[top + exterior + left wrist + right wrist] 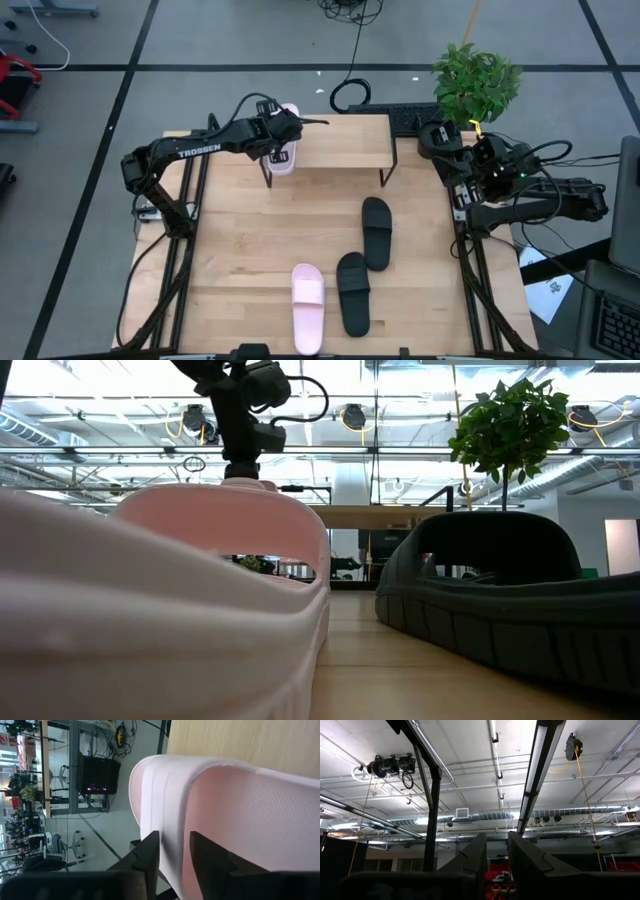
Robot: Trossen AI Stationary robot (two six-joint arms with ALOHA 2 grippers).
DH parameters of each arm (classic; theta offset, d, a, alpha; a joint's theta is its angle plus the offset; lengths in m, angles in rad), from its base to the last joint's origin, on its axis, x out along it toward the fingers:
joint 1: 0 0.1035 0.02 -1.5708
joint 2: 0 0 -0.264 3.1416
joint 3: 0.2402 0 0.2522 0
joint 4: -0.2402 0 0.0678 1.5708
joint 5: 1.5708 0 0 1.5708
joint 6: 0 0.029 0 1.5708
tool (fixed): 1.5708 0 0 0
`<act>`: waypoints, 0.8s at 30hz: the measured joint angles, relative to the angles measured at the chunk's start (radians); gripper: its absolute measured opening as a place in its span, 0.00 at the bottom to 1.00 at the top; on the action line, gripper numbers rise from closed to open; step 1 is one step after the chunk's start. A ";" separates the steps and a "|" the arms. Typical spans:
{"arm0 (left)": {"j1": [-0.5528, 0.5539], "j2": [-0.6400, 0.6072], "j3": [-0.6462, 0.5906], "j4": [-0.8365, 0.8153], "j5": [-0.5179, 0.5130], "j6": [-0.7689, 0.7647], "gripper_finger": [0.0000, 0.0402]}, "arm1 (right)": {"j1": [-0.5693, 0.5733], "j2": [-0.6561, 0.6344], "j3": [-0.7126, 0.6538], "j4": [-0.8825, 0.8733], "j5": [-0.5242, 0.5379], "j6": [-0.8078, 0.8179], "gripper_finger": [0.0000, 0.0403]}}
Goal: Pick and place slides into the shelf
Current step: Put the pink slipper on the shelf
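My left gripper (284, 130) is at the left end of the shelf (340, 142), a low rack with a light wood top, and is opening around one light pink slide (283, 157). In the left wrist view this pink slide (235, 820) fills the picture beside the shelf's wood (250, 740). The other pink slide (308, 305) and both black slides (376, 232) (352, 292) lie sole-down on the table. My right gripper (497, 852) is parked off the table's right edge, pointing up at the ceiling, part open, holding nothing. My left gripper has the pink slide's strap between its two fingers (150, 857), one finger on the outside and one on the inner pink surface. In the high view the slide sits at the shelf's left end; whether it rests there I cannot tell.
A potted plant (476, 82) and a dark keyboard (412, 118) stand behind the shelf's right end. The near pink slide (180, 600) and a black slide (510, 600) fill the low view. Bare tabletop (250, 230) lies between the shelf and the slides.
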 joint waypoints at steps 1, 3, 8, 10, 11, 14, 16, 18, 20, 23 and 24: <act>0.000 0.000 0.000 0.000 0.000 -0.002 0.29 | 0.000 0.000 0.000 0.000 0.000 0.000 0.17; -0.003 0.000 0.000 0.000 0.000 -0.003 0.31 | 0.000 0.000 0.000 0.000 0.000 0.000 0.17; -0.015 0.000 0.000 -0.003 -0.006 -0.003 0.34 | 0.000 0.000 0.000 0.000 0.000 0.000 0.17; -0.021 0.000 0.001 -0.003 -0.009 -0.003 0.35 | 0.000 0.000 0.000 0.000 0.000 0.000 0.17; -0.024 0.000 0.001 -0.003 -0.012 -0.003 0.36 | 0.000 0.000 0.000 0.000 0.000 0.000 0.17; -0.030 0.000 0.011 -0.007 -0.032 -0.003 0.37 | 0.000 0.000 0.000 0.000 0.000 0.000 0.17; -0.034 0.000 0.023 -0.016 -0.041 -0.004 0.37 | 0.000 0.000 0.000 0.000 0.000 0.000 0.17; -0.035 0.000 0.039 -0.038 -0.042 -0.011 0.37 | 0.000 0.000 0.000 0.000 0.000 0.003 0.17; -0.040 0.000 0.060 -0.082 -0.039 -0.030 0.37 | 0.000 0.000 0.000 0.000 0.000 0.006 0.17; -0.056 0.000 0.089 -0.150 -0.036 -0.058 0.37 | 0.000 0.000 0.000 0.000 0.000 0.007 0.17; -0.064 0.000 0.100 -0.181 -0.036 -0.069 0.37 | 0.000 0.000 0.000 0.000 0.000 0.007 0.17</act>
